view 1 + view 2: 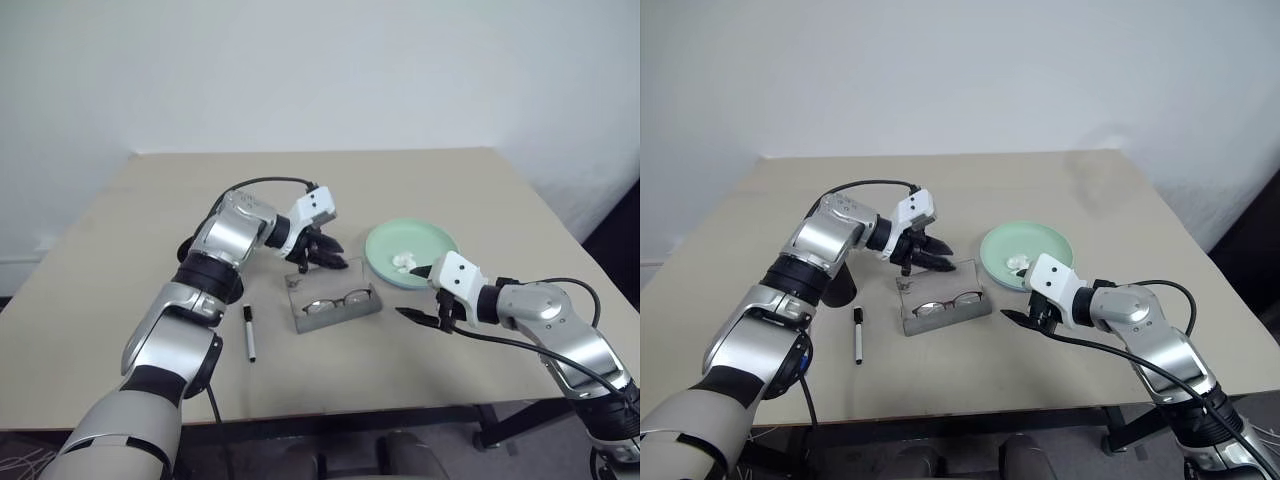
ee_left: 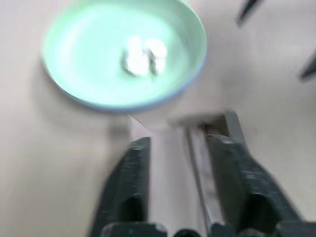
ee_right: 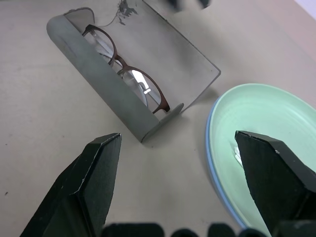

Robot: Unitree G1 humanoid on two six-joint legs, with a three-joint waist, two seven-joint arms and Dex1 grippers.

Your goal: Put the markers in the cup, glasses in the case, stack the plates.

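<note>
While glasses point(image 3: 126, 69) lie lengthwise in the case point(image 3: 118, 106), its lid stands open.

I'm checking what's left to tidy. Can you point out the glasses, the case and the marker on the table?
glasses point(image 3: 129, 71), right wrist view, on the bridge.
case point(image 3: 168, 57), right wrist view, inside the open lid.
marker point(image 1: 249, 336), left eye view, on the white barrel.

You are working in a bare test room or lab, not a home. A plain beige counter point(image 1: 420, 190) stands against an unadorned white wall point(image 1: 320, 70) across the upper part of the frame. Loose wiring point(image 1: 20, 462) lies on the floor at the lower left. A black cable point(image 1: 262, 182) runs exposed along the arm.
</note>
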